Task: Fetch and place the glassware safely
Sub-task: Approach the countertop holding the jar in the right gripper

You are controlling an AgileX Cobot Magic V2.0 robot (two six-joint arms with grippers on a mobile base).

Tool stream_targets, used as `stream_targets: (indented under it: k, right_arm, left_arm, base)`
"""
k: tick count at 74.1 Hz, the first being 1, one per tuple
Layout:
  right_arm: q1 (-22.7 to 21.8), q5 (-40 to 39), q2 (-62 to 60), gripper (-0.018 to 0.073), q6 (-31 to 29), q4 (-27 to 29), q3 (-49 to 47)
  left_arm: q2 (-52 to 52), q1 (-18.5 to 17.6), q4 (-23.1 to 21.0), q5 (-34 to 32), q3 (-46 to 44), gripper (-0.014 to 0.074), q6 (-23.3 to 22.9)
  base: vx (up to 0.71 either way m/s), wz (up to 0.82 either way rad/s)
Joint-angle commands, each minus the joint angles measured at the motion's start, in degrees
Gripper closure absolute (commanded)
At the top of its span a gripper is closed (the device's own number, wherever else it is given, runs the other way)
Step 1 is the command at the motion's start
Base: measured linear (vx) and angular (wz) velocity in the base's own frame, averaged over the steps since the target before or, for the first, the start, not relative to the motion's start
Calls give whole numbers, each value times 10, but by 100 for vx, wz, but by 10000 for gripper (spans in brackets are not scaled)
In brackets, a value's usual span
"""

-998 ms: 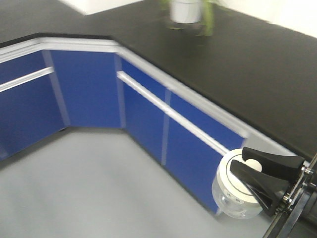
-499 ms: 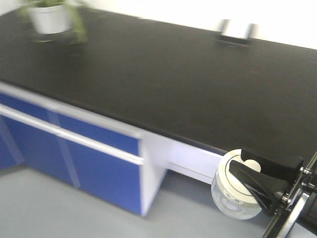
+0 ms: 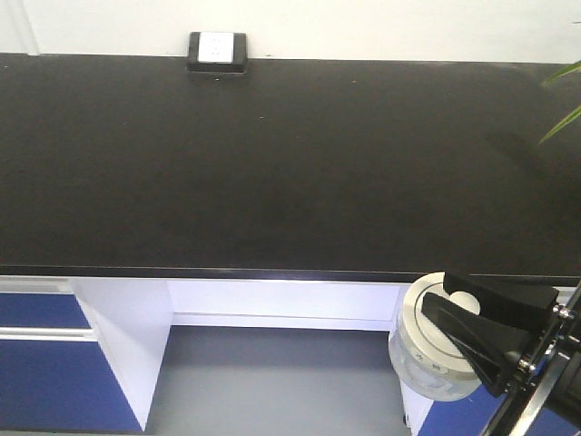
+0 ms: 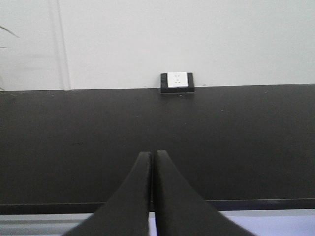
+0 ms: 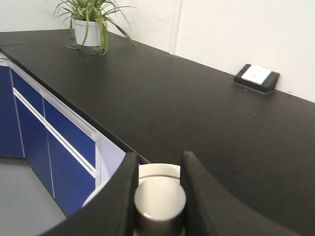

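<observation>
The glass jar [image 3: 427, 359], squat and clear with a wide white lid, hangs from my right gripper [image 3: 438, 292] at the lower right, just off the front edge of the black counter [image 3: 272, 163]. The gripper is shut on the lid's raised centre knob [image 5: 160, 199]; in the right wrist view my right gripper [image 5: 160, 157] has one black finger on each side of the knob. My left gripper [image 4: 151, 154] is shut and empty, pointing at the counter from its front edge. The left gripper is out of the front view.
A white-faced black socket box [image 3: 217, 51] sits at the counter's back edge by the wall, also in the left wrist view [image 4: 177, 82]. A potted plant [image 5: 91, 24] stands at a far end of the counter. Blue cabinet fronts [image 3: 41, 381] and grey floor [image 3: 272, 381] lie below.
The whole view has swung round: the counter corner and most of the plant slid out of frame, and the counter now faces me squarely. The jar stays held in my right gripper.
</observation>
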Motion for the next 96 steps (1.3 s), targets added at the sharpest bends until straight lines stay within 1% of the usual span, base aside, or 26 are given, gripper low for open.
stream_targets:
  k: [1, 17, 49, 96]
  right_arm:
    - [-1, -20, -1, 560, -4, 19, -20]
    - [-1, -20, -1, 560, -4, 19, -20]
    - [-1, -20, -1, 560, -4, 19, -20]
    - [-1, -20, -1, 560, -4, 19, -20]
  left_arm:
    - [7, -5, -4, -42, -15, 603, -3]
    - [7, -5, -4, -42, -15, 603, -3]
    - [7, -5, -4, -42, -15, 603, -3]
    - [7, -5, -4, -42, -15, 603, -3]
  base:
    - [2, -24]
    - [2, -7]
    - [7, 8]
    - [21, 10]
